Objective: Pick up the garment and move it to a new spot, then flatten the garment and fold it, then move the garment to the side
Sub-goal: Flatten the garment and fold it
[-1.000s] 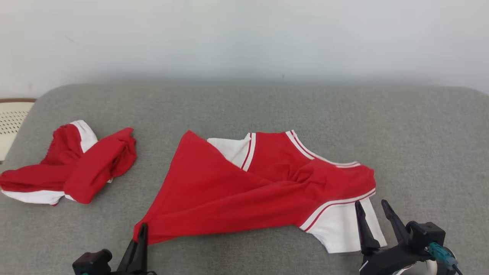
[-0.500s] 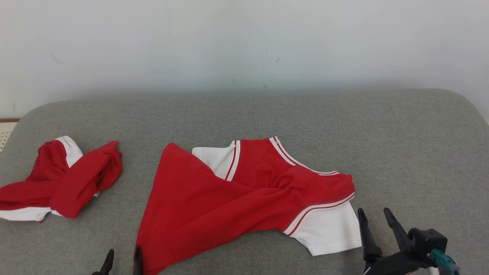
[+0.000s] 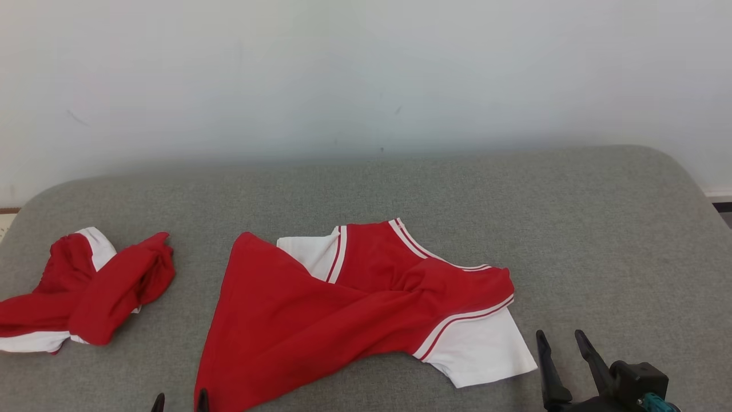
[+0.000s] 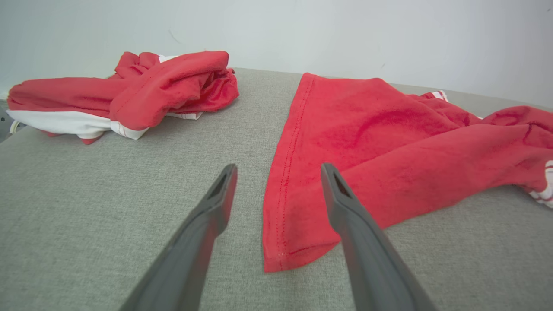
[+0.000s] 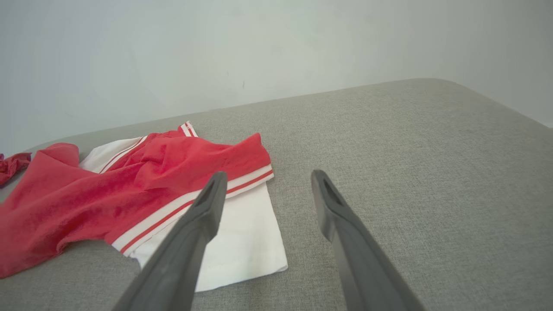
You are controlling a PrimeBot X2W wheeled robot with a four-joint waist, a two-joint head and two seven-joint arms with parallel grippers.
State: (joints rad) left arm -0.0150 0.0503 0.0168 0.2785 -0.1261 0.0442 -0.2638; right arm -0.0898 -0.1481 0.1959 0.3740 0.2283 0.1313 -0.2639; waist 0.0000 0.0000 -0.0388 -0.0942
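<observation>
Head view: found a red shirt [image 3: 320,320] with white sleeves lying rumpled on a grey padded bench [image 3: 600,229], at the lower centre of the frame. Noted one white sleeve [image 3: 486,355] spread flat at its lower right. Noted a second red and white garment [image 3: 86,292] bunched at the left edge, apart from the shirt. Saw the tips of the left jaws at the bottom edge, slightly parted, by the shirt's lower left corner. Saw the right jaws at the lower right, spread and empty, just right of the sleeve.

Left wrist view: found the left jaws parted and gripping nothing. Saw the shirt's hemmed corner [image 4: 293,242] lying flat on the bench between them, at the lower middle. Saw the bunched garment at the upper left.

Right wrist view: found the right jaws parted and empty. Saw the sleeve partly behind the left-hand one at the lower middle. Saw the rest of the shirt trailing to the left edge, with bare bench to the right.
</observation>
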